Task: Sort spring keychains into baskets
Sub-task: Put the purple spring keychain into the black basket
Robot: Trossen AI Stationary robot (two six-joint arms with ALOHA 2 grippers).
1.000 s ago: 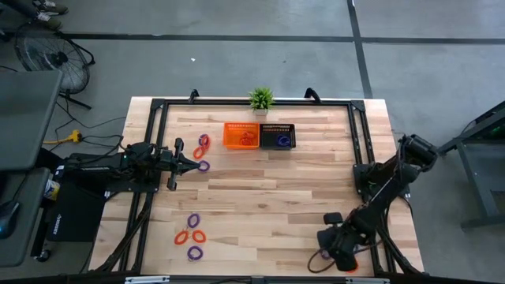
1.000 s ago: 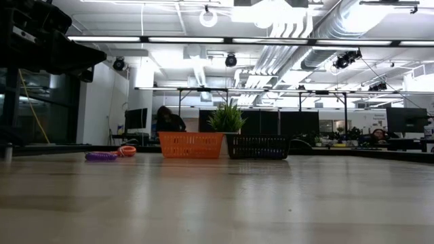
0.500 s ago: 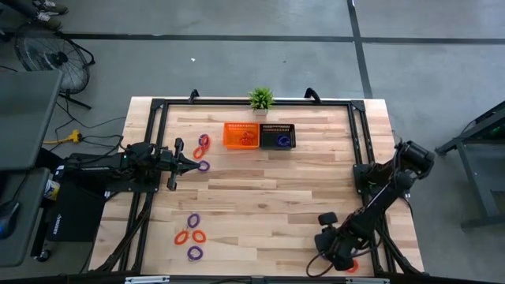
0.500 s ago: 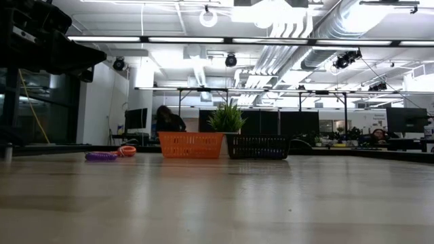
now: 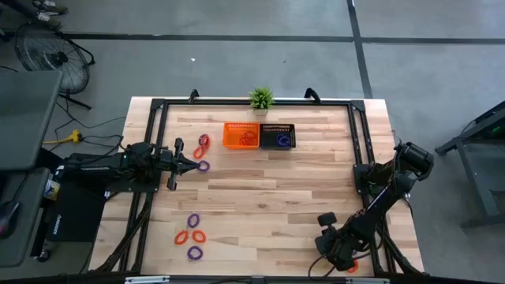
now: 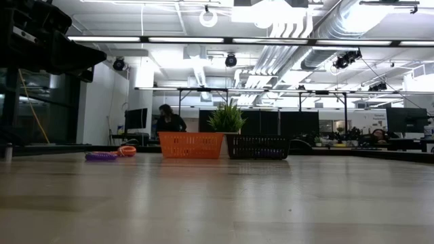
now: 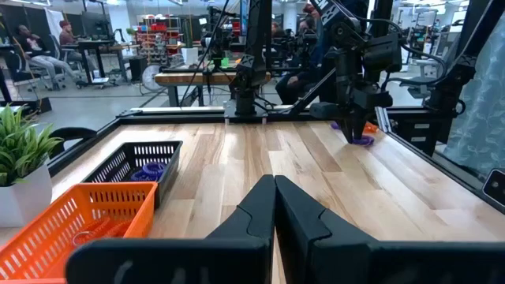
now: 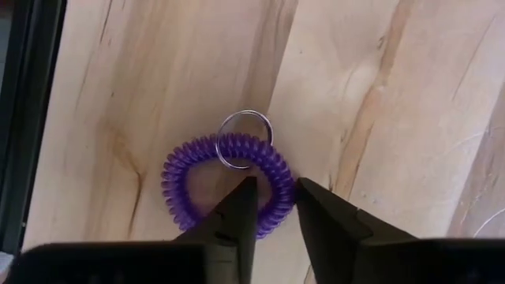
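So your right gripper [image 8: 272, 207] is down at the worktop's [image 5: 268, 189] near-right corner, fingers closing on the purple spring keychain [image 8: 225, 183] w/ coil between them. Likely light, springy, squashy: grip coil, not the metal ring [image 8: 245, 139]. Left gripper [image 7: 274, 207] clenched, idle.

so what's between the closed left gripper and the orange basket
In the high view, the left gripper points at a purple keychain by its tip; two more coils lie farther back, then bare wood up to the orange basket.
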